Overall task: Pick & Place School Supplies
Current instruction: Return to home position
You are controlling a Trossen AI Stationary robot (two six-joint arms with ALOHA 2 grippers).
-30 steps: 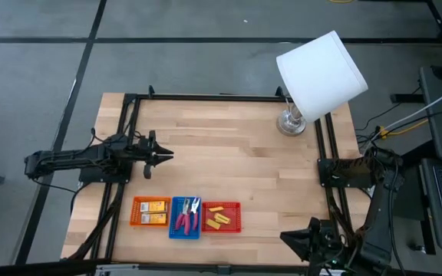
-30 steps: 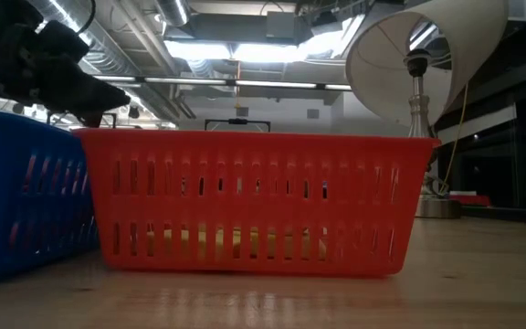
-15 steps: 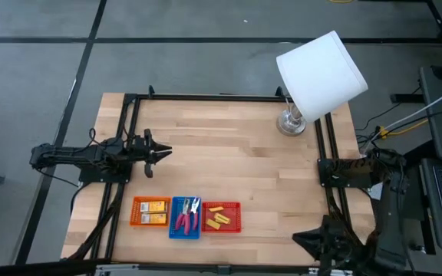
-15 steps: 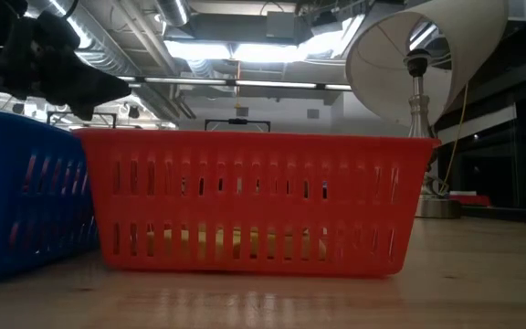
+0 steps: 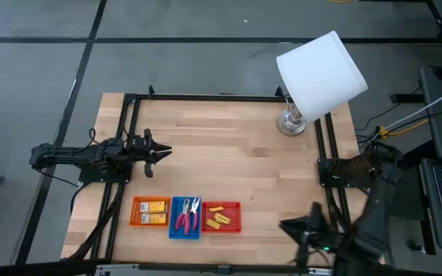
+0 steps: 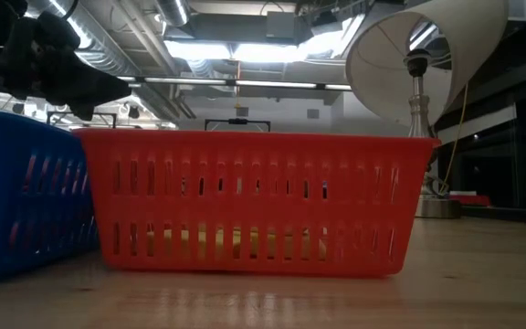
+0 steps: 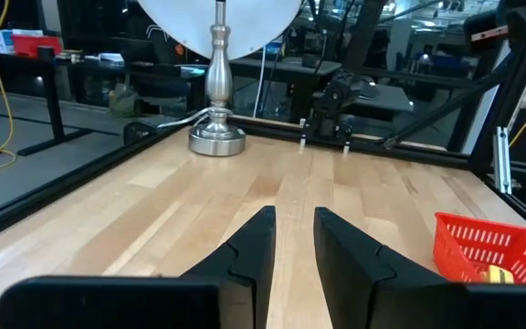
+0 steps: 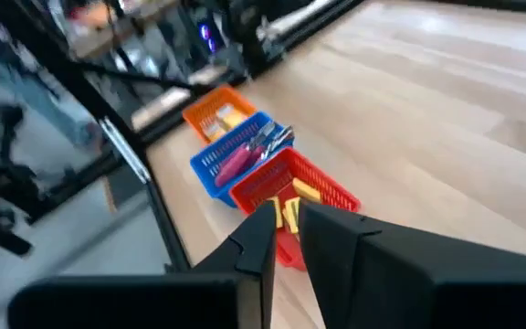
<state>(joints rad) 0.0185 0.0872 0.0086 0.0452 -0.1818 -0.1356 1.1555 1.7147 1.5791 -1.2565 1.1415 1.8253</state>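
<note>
The school supplies lie in three small mesh trays near the table's near edge. Yellow-orange packets [image 5: 150, 211] are in the orange tray [image 5: 136, 211], red/pink-handled scissors [image 5: 186, 215] in the blue tray [image 5: 185, 232], and yellow blocks [image 5: 218, 219] in the red tray [image 5: 221, 229]. My left gripper [image 5: 167, 153] hovers shut and empty over the table's left part, beyond the trays. My right gripper [image 5: 284, 225] hangs shut and empty near the near edge, right of the red tray [image 8: 329, 194]. Its wrist view shows the scissors [image 8: 249, 155] and blocks [image 8: 305, 191].
A white-shaded lamp [image 5: 321, 70] leans over the far right corner, with its metal base [image 5: 290, 123] standing on the table. A black frame rail [image 5: 229, 97] runs round the table. Bare wood [image 5: 236, 161] lies between the trays and the lamp.
My right arm has swung, and its gripper has shifted slightly away from the near edge, ending a little closer to the red tray. My left gripper has risen slightly. The trays and their contents have stayed put.
</note>
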